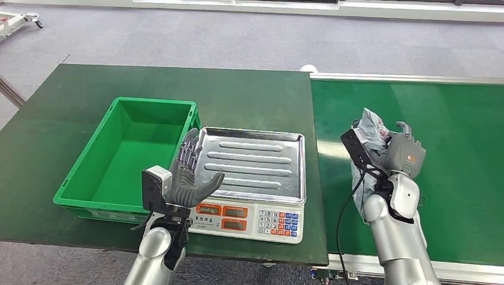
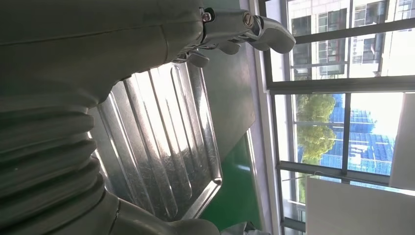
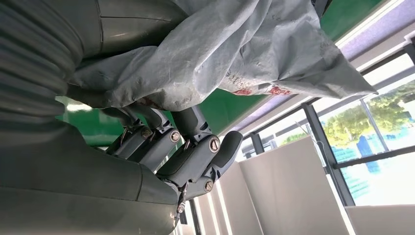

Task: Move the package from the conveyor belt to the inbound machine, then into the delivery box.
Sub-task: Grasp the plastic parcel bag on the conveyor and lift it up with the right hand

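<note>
Honestly the package (image 1: 369, 132) looks soft, light and crinkly; right hand (image 1: 399, 155) clamps its bunched middle, left hand (image 1: 189, 178) spread empty.

Bin (image 1: 128, 155) left of scale (image 1: 249, 178) on one table (image 1: 249, 95) — conveyor belt (image 1: 451, 119) to their right

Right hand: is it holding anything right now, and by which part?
Yes. The right hand grips the grey plastic package around its crumpled middle, above the conveyor belt. The left hand is open over the scale's tray edge, holding nothing.
</note>
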Tool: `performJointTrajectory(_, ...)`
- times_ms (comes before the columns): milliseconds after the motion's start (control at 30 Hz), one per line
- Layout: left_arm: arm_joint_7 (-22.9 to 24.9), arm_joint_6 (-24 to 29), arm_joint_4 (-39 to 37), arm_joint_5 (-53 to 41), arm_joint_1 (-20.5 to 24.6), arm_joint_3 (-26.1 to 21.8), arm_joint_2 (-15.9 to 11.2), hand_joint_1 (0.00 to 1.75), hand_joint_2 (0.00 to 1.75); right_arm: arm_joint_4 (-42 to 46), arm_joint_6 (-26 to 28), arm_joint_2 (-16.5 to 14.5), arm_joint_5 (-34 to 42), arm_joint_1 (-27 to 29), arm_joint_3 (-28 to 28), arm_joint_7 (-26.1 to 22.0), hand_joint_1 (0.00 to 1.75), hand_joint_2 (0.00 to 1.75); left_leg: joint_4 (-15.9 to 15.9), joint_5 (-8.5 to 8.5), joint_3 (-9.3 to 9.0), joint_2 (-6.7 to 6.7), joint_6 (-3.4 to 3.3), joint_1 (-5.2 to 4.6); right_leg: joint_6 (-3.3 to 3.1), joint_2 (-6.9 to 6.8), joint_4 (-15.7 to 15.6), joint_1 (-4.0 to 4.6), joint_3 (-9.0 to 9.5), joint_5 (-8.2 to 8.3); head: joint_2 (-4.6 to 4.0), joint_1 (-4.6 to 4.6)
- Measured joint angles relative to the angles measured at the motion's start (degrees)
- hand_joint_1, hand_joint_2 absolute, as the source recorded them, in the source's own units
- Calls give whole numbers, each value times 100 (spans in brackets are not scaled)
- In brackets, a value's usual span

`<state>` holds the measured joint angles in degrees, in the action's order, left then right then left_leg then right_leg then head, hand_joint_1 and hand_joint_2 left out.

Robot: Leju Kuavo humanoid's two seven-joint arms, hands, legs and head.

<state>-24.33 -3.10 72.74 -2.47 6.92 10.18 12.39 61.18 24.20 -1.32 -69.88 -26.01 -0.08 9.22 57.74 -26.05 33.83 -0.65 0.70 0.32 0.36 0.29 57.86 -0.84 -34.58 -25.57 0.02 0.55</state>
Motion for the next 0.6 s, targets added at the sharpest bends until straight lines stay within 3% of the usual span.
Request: performJointTrajectory(600, 7, 0, 114, -57, -76, -37, 25, 0, 175, 21, -63, 5, 111, -34, 115, -105, 175, 175, 0, 0, 3, -1, 0, 0, 0, -1, 0, 0, -2, 0, 0, 0)
